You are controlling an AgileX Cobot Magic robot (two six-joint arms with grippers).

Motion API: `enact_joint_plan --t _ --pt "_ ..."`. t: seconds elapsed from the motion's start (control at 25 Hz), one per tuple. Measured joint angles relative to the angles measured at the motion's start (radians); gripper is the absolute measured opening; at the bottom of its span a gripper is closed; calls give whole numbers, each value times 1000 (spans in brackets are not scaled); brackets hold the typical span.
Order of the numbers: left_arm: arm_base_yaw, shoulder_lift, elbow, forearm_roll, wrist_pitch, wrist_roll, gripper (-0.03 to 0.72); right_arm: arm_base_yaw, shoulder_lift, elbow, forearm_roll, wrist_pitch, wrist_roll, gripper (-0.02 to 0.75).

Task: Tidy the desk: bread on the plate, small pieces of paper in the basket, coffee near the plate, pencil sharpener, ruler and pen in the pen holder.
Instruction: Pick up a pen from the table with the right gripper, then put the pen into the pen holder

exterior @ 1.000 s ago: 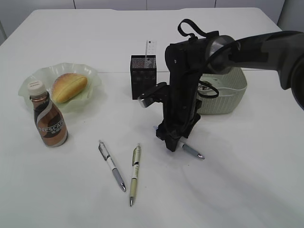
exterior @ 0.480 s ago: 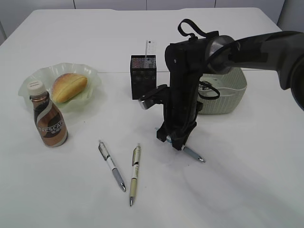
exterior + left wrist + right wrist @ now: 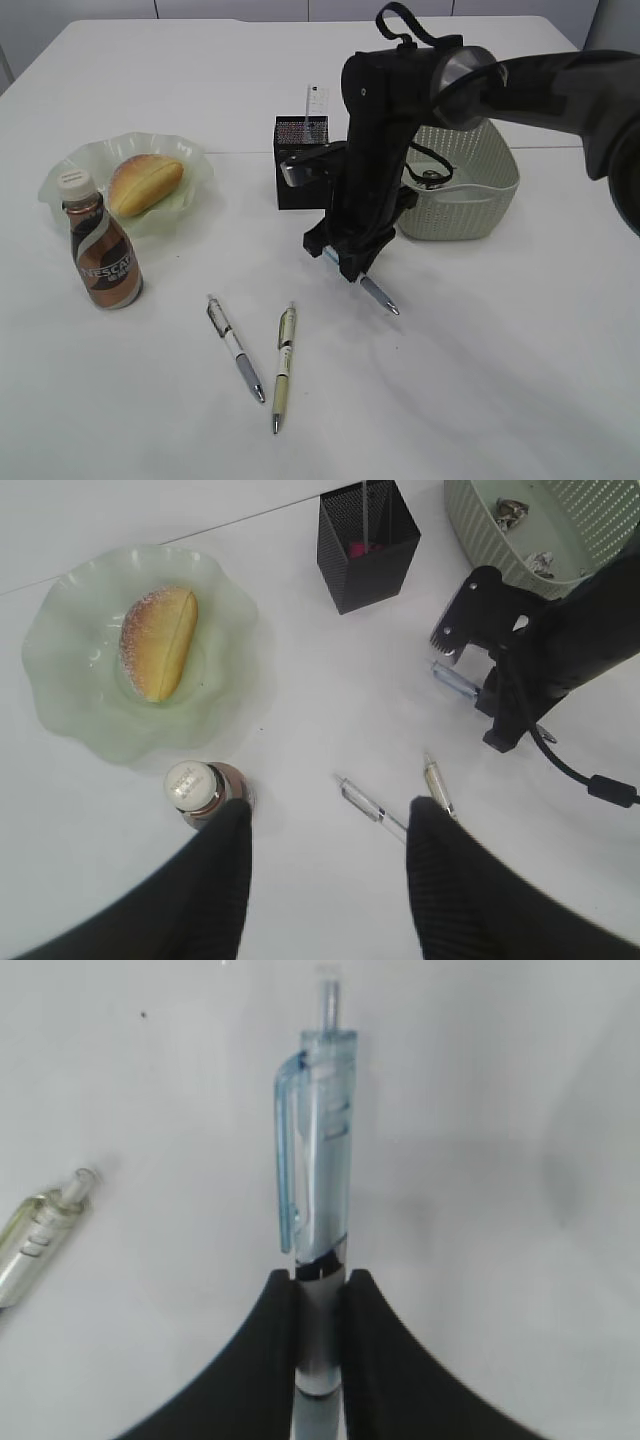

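Pen-stowing is the step in hand: my right hand (image 3: 352,268) is clamped on a blue pen (image 3: 378,294), clear of the table (image 3: 500,380). Next I carry it over the pen holder (image 3: 298,160) and release. My left hand (image 3: 325,880) hangs half open, empty.

Three pens: one (image 3: 378,295), second (image 3: 237,347), third (image 3: 283,366). One each: bread (image 3: 146,183), plate (image 3: 195,166), coffee (image 3: 102,252), basket (image 3: 470,195), pen holder (image 3: 296,170), ruler (image 3: 316,107).
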Motion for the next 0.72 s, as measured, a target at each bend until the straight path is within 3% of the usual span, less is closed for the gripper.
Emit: enact_joint_plan --t 0.72 --pt "0 0 0 -20 0 0 370 0 -311 -15 34 18 171 61"
